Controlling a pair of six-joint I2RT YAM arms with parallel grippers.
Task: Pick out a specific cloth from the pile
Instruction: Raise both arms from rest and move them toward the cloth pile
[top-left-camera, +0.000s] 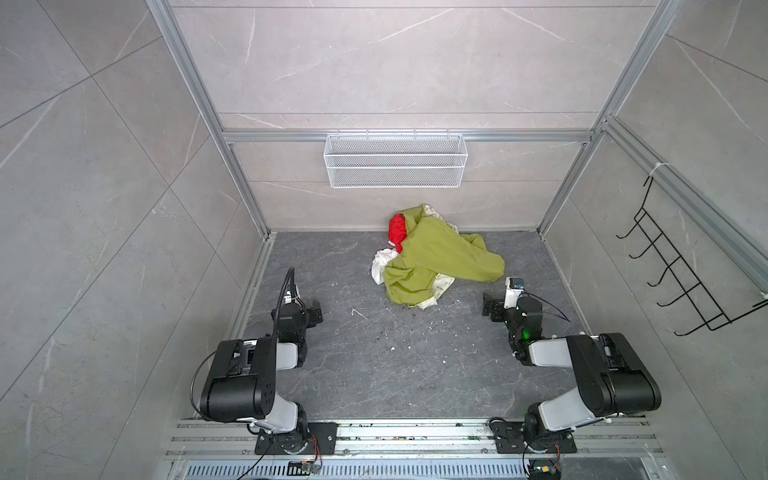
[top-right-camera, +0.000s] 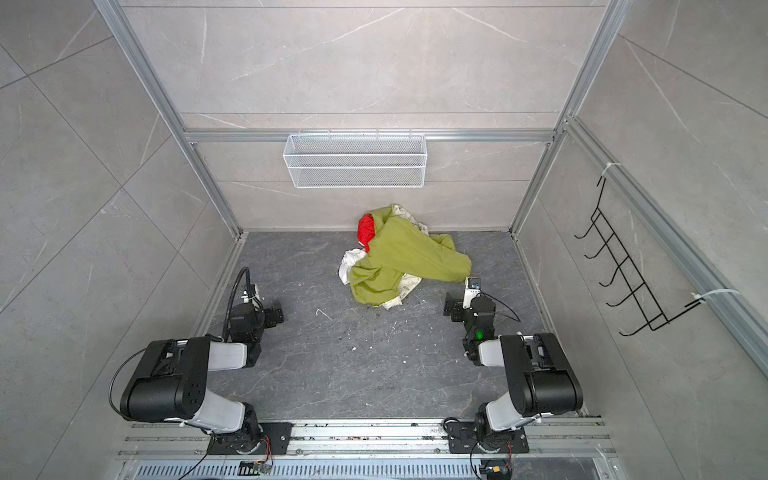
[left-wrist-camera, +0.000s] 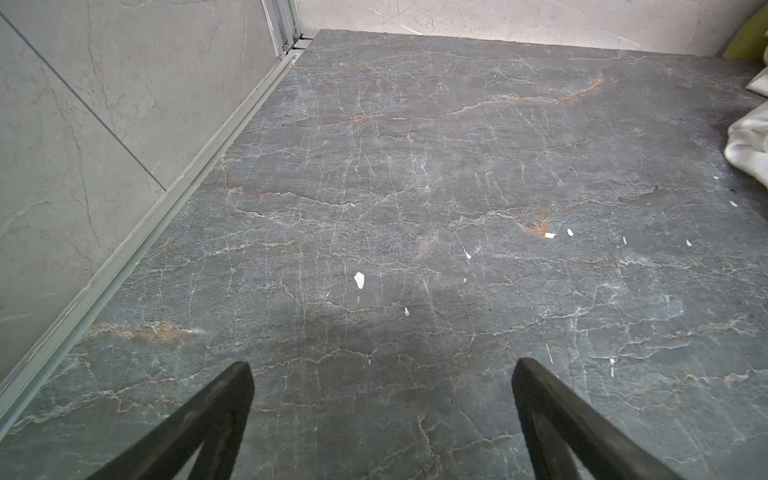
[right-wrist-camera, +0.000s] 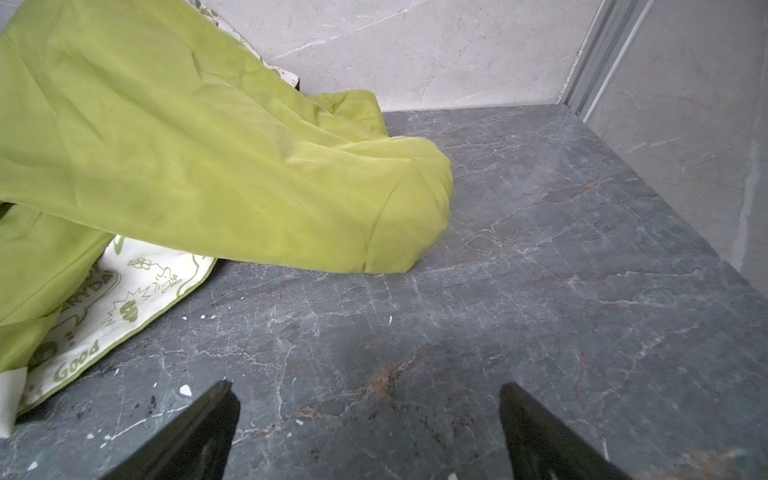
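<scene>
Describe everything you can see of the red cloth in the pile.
The red cloth shows in both top views as a small, bright, plain patch of thin-looking fabric, bunched into folds. It sits at the far-left edge of the pile, close to the back wall, partly tucked under the green cloth that lies against it. A white cloth lies just in front of it.

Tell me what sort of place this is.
Probably a robot test cell mocked up as a laundry corner: marble-look panels in an aluminium frame, a white mesh basket and black hook rack on the walls, a cloth pile.
</scene>
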